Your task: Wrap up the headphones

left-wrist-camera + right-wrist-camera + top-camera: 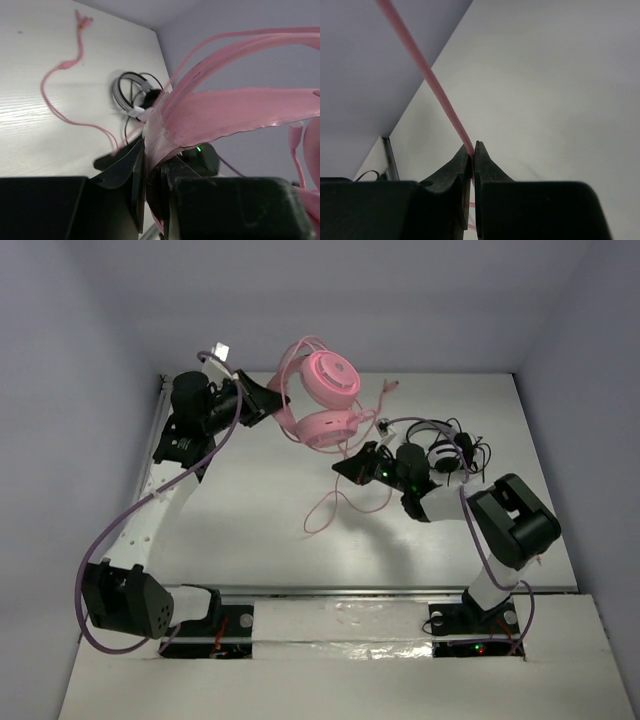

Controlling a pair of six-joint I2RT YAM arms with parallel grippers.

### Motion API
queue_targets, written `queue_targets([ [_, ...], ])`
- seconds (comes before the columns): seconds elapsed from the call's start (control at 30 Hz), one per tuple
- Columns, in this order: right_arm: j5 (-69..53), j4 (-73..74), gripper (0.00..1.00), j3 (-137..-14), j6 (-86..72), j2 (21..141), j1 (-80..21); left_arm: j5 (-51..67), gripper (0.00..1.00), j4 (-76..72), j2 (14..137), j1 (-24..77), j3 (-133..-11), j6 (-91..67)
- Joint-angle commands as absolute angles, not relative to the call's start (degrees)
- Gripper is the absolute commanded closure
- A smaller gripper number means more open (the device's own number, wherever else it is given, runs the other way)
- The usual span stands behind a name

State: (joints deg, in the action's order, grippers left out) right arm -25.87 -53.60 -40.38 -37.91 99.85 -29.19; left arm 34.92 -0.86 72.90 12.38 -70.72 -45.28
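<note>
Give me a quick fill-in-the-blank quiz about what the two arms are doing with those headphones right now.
1. The left hand is shut on the pink headphones' ____.
2. The right hand pinches the thin pink ____.
3. The black-and-white headphones lie on the table near the ____ arm.
Missing words: headband, cable, right.

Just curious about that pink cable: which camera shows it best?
Top external: the cable loops from the headphones through the right gripper. Right wrist shows only a pinched stretch; left wrist, its plug end.
</note>
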Motion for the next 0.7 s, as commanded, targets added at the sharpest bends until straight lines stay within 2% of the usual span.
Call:
queue_targets([
  [0.0, -21.99, -49.43, 1.00, -40.25, -36.57, 93.97, -33.47, 27.70, 1.00, -12.90, 67.86, 9.68, -68.47, -54.48],
  [0.2, -14.25, -31.40, 1.00, -44.73, -31.64, 90.01, -43.67, 14.96, 1.00, -15.03, 65.92, 8.53, -63.28, -55.64],
  [0.47, -9.76, -20.58, 1.00, -43.94, -31.47, 83.68, -51.84, -1.99, 1.00, -7.04, 65.39, 7.21, -65.21, -47.56],
  [0.67, -3.78, -8.45, 1.00, -46.23, -29.09, 78.49, -56.16, -5.71, 1.00, -0.09, 67.32, 7.21, -66.71, -40.00],
])
